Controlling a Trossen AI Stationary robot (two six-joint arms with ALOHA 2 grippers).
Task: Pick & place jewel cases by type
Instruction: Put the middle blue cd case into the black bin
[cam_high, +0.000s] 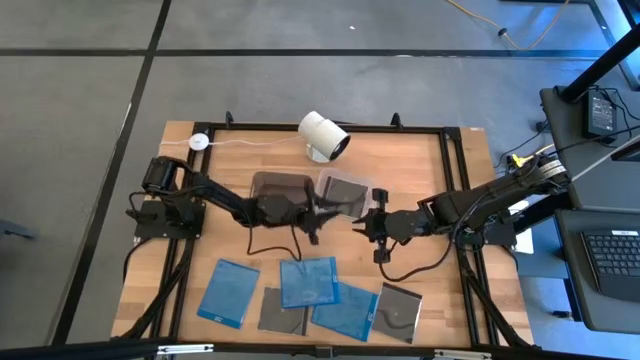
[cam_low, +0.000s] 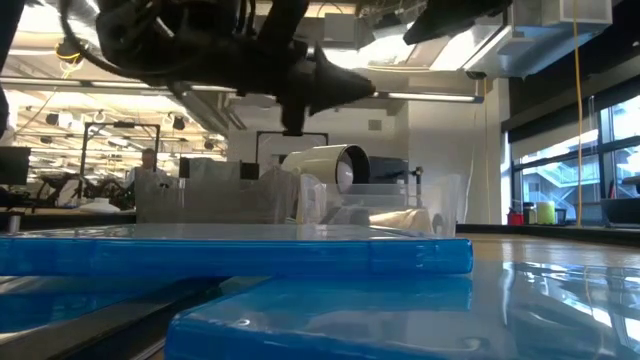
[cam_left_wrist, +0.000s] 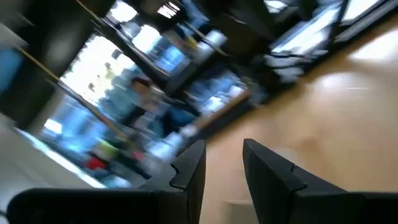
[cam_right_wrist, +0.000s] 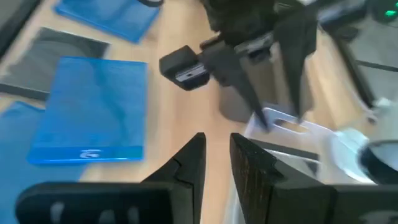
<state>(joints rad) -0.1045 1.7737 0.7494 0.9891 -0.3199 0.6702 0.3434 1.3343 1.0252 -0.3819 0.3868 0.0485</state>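
Note:
Several jewel cases lie flat along the table's near edge: translucent blue ones (cam_high: 228, 292), (cam_high: 308, 280), (cam_high: 345, 310) and dark ones showing a disc (cam_high: 280, 310), (cam_high: 398, 310). Some overlap. The right wrist view shows a blue case (cam_right_wrist: 93, 112) and a dark one (cam_right_wrist: 68, 50). My left gripper (cam_high: 322, 210) hovers open and empty at the near edge of two clear tubs (cam_high: 280, 190), (cam_high: 345, 190). It also shows in the right wrist view (cam_right_wrist: 273, 87). My right gripper (cam_high: 365, 228) is slightly open and empty, just right of the left one and facing it.
A white cylindrical lamp (cam_high: 322, 135) stands at the far middle of the table, behind the tubs. A black frame rail (cam_high: 330, 127) runs around the tabletop. Bare wood (cam_high: 250, 245) lies between the tubs and the row of cases. A person (cam_low: 150, 165) shows far off in the room.

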